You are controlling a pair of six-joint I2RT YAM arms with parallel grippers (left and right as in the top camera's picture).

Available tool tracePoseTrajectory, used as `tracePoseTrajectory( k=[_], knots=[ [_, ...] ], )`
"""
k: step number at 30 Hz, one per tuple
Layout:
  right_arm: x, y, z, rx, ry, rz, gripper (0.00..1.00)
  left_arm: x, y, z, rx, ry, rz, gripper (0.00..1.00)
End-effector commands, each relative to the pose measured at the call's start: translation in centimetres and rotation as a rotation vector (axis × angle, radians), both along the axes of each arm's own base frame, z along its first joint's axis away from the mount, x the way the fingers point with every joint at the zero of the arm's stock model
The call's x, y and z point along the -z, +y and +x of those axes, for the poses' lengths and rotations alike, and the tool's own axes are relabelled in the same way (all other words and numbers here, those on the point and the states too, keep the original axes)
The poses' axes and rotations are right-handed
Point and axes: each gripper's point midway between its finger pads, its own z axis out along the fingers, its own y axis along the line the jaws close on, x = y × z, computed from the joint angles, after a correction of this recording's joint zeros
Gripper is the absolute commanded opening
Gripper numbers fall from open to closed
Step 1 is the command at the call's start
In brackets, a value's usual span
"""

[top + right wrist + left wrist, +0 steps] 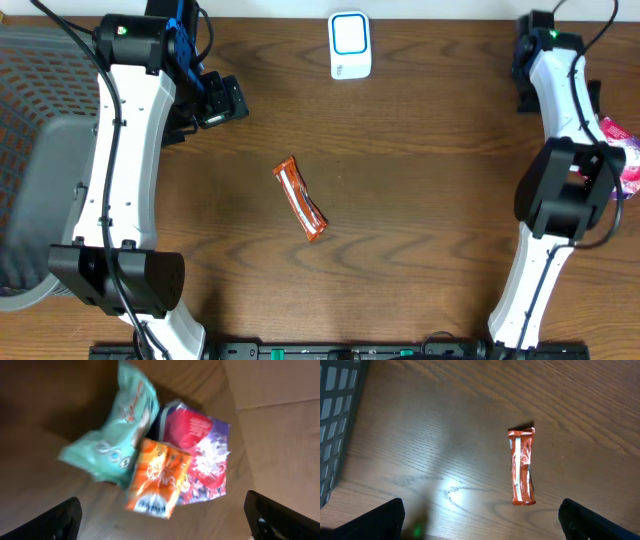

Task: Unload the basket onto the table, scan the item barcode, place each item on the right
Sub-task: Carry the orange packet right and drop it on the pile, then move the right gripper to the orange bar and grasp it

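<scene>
An orange-red snack bar lies slanted on the wooden table near the middle; the left wrist view shows it lying flat ahead of my fingers. A white barcode scanner with a blue outline stands at the back edge. My left gripper hangs open above the table, short of the bar, with nothing between its fingers. My right gripper is open over the table near the right edge. Below it, clear of both fingers, is a blurred orange packet.
On the table a teal packet and a pink and purple packet lie beside the orange one. A pink packet shows at the overhead's right edge. A grey mesh basket stands left of the table.
</scene>
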Motion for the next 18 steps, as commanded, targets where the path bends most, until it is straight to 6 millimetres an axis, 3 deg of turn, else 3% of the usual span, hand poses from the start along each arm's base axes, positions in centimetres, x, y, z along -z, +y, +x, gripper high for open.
tracePoseTrajectory(
  k=[1,4,9,11,18],
  knots=[
    [-9.6,4.1,0.1,-0.046,-0.264,0.063,0.99,0.3,0.2,0.0,-0.006,0.012,0.007,0.98],
    [-11.7,8.4,-0.3,-0.140,-0.331,0.241,0.99,0.3,0.2,0.0,-0.006,0.011,0.007,0.98],
    [-13.1,18.4,-1.2,-0.343,-0.357,0.673,0.99,0.3,0.2,0.0,-0.006,0.012,0.007,0.98],
    [-12.6,21.7,-2.2,-0.399,-0.303,0.788,0.99,0.3,0.2,0.0,-0.006,0.011,0.007,0.98],
    [-8.0,28.4,-6.0,-0.452,-0.027,0.887,0.99,0.3,0.2,0.0,-0.006,0.011,0.007,0.98]
  ],
)
